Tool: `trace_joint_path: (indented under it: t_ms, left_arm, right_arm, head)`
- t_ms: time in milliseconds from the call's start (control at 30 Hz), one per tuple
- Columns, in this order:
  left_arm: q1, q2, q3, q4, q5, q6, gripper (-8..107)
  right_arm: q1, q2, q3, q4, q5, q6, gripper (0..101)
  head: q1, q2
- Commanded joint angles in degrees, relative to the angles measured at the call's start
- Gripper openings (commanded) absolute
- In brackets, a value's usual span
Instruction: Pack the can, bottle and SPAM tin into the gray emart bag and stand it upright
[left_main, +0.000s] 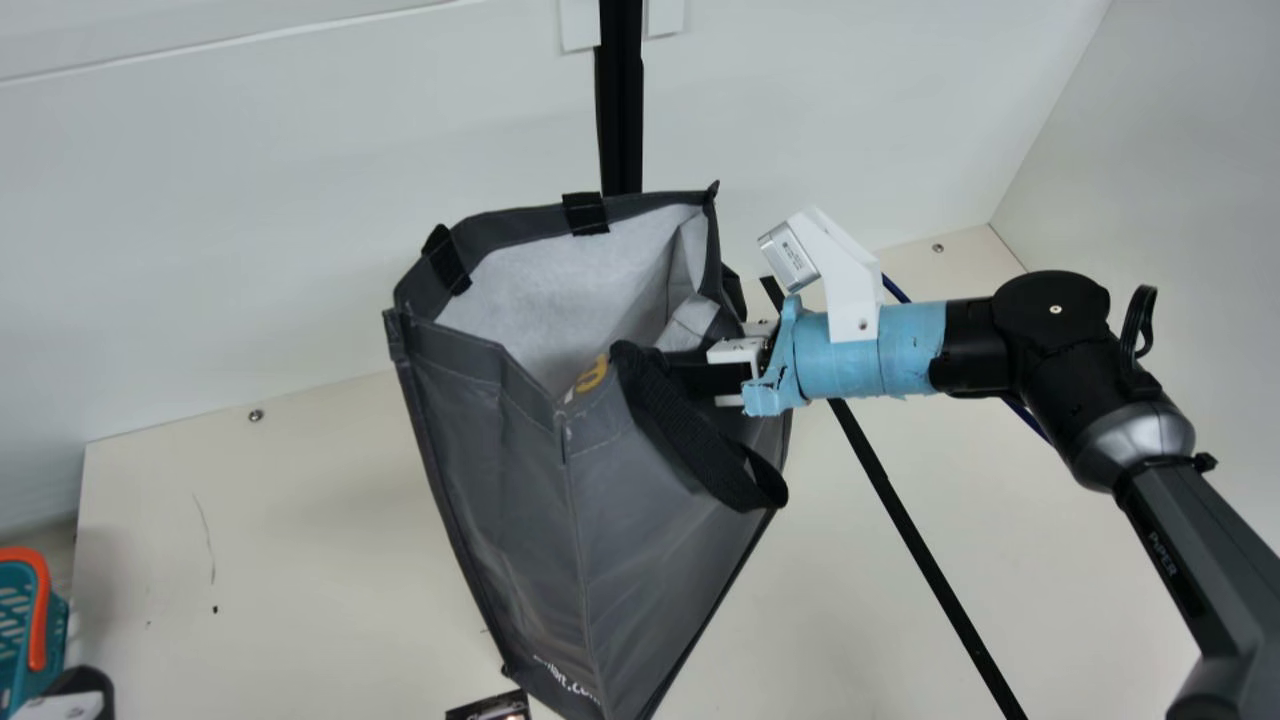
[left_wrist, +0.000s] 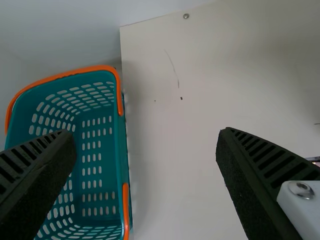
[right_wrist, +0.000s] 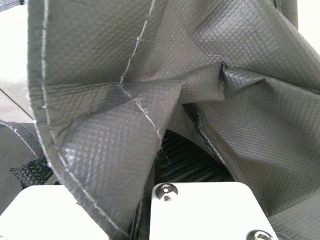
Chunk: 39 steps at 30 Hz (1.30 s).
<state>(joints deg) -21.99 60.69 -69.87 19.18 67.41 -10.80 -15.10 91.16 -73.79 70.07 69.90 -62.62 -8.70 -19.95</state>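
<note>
The gray bag (left_main: 520, 480), between the left and right edges of the desk (left_main: 300, 520), could topple if the right gripper (left_main: 690, 378), pinching its rim, pulls sideways (the left gripper (left_wrist: 145, 137) gapes wide).

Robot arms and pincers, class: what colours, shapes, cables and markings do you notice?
The right arm has rounded black joints, a silver collar, a dark grey link with small lettering, and pale-blue wrapping. A white angled bracket holds a silver camera; a blue cable runs behind. The left pincer has black ribbed fingers and a white, screwed mount.
</note>
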Motion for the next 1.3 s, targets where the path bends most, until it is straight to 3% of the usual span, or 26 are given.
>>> trace_joint_path:
  t_ms: [0,567,1267]
  left_arm:
    - [0.00,0.00,0.00,0.00,0.00,0.00,90]
    - [0.00,0.00,0.00,0.00,0.00,0.00,90]
    - [0.00,0.00,0.00,0.00,0.00,0.00,90]
  right_arm:
    - [0.10,-1.65,0.53,-0.44,0.00,1.12,0]
    - [-8.02,-0.18,-9.70,-8.59,-3.65,8.01,0]
    - [-16.36,1.65,-18.81,-16.90,-6.07,11.75,0]
  head:
    - [-1.30,-0.05]
    - [-1.30,-0.05]
    - [-1.30,-0.05]
